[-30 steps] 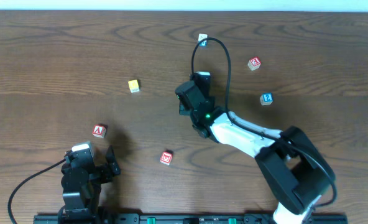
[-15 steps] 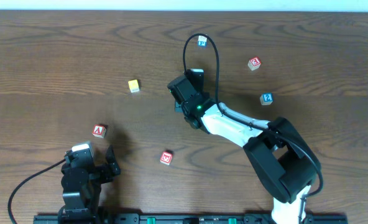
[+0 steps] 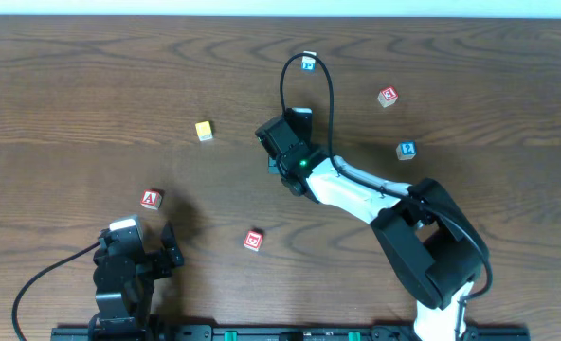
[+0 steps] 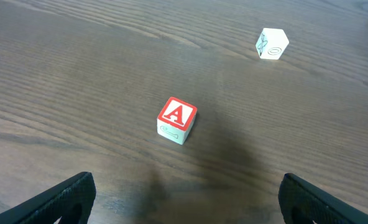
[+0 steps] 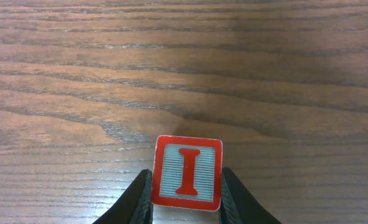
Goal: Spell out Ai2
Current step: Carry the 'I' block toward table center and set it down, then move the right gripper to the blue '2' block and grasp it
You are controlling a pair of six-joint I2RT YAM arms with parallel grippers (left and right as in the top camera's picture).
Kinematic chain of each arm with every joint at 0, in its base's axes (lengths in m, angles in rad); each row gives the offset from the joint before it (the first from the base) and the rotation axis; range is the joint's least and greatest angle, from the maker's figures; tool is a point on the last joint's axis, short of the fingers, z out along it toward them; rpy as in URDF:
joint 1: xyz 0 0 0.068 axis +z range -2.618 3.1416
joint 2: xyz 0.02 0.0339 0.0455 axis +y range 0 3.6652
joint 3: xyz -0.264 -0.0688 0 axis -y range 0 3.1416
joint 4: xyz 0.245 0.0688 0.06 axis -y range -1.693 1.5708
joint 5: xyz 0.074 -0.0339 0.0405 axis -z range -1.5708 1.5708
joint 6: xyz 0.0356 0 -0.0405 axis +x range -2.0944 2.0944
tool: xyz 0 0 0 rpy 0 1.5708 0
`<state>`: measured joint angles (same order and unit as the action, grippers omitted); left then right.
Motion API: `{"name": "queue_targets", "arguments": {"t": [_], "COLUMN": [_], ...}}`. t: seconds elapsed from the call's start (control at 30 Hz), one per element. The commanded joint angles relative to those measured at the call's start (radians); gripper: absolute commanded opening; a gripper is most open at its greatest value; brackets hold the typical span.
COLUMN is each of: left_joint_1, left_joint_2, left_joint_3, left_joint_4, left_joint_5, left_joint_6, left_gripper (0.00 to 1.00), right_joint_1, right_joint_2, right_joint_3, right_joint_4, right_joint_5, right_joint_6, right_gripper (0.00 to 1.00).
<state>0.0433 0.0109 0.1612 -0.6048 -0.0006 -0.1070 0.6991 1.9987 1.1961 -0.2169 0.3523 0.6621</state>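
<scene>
Wood tabletop [image 3: 91,85]: right gripper [image 5: 188,194] clamps I cube [image 5: 188,172], left gripper [image 4: 187,191] spread before A cube [image 4: 177,119].

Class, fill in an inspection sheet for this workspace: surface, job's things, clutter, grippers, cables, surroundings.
Surface: brown wooden table, no spills seen.
Job's things: A cube lies free near the left arm; I cube is held; 2 cube lies free on the right side.
Clutter: yellow cube, teal-marked cube, far red-marked cube, near red-marked cube.
Grippers: left gripper open and empty; right gripper shut on the I cube.
Cables: black cable loops over the right wrist; second cable trails from the left arm.
Surroundings: black rail along the near edge.
</scene>
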Motion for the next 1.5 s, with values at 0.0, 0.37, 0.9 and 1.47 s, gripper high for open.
{"name": "queue_targets", "arguments": {"t": [0.0,0.37,0.9,1.47], "left_joint_1": [0.002,0.002,0.002,0.002], "left_joint_2": [-0.005,-0.005,-0.005,-0.005], "left_joint_3": [-0.008,-0.008,-0.008,-0.008], "left_joint_4": [-0.001,-0.001,-0.001,0.0], "left_joint_5": [-0.009,-0.009,-0.009,-0.009], "left_joint_6": [0.006,0.006,0.006,0.006], "left_gripper": [0.96,0.95,0.95,0.95], "right_joint_1": [0.008,0.008,0.007,-0.275], "right_joint_2": [0.037,0.037,0.004,-0.296], "right_joint_3": [0.011,0.011,0.023,0.262], "right_joint_4": [-0.008,-0.01,-0.021,-0.334], "right_joint_5": [-0.019,-0.019,-0.016,-0.113], "right_joint_6": [0.014,0.014,-0.009,-0.587], "right_gripper": [0.16,0.33,0.78,0.99]}}
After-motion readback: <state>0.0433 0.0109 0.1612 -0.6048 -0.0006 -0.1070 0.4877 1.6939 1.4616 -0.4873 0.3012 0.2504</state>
